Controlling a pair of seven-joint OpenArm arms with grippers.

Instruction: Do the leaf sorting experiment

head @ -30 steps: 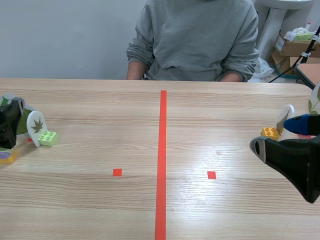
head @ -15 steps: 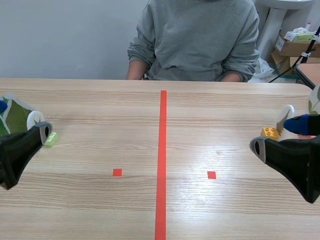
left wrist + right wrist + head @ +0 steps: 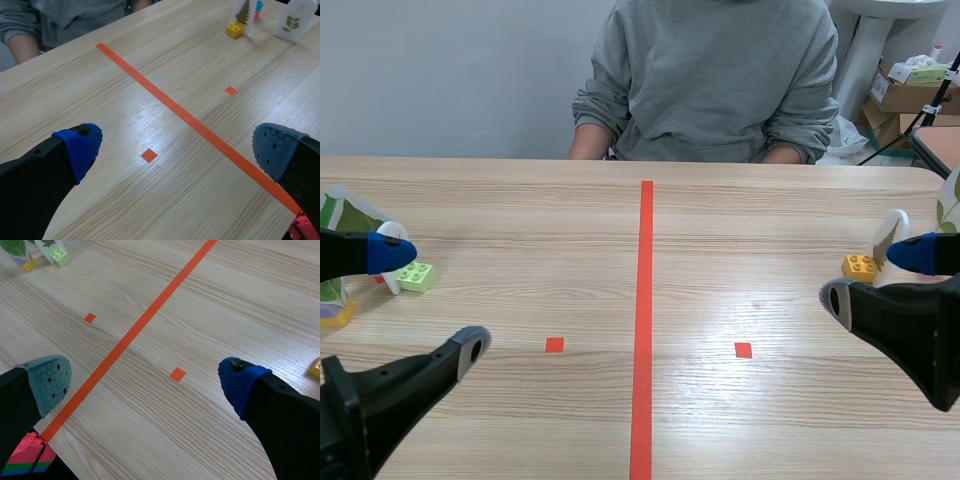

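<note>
left pincer (image 3: 428, 298): wide open, holding nothing. It sits low at the left edge of the surface (image 3: 520, 210), with its blue-padded finger in front of the left cards.
right pincer (image 3: 875, 277): wide open, holding nothing. It sits low at the right edge, just beside the yellow brick.
left leaf card (image 3: 390, 231): white, stands upright in a green brick (image 3: 417, 276), long axis vertical. It is partly hidden by the blue pad, so I can't tell which way the leaf points.
green leaf card (image 3: 342, 215): behind the left pincer and upright, with a yellowish brick (image 3: 334, 315) nearby. Can't tell whether it is seated in that brick.
right leaf card (image 3: 891, 232): white, upright in the yellow brick (image 3: 859, 266). The brown leaf's long axis is vertical, tip up.
far-right card (image 3: 951, 197): white, upright, cut off by the edge. The left wrist view shows a small green leaf on it.
layout: both card groups are well apart, one on each side of the red tape line (image 3: 644, 320).
stacked bricks (image 3: 27, 457): pink, green and blue, beside the right pincer's grey-green finger.
person (image 3: 710, 80): grey sweatshirt, seated across the surface.
</note>
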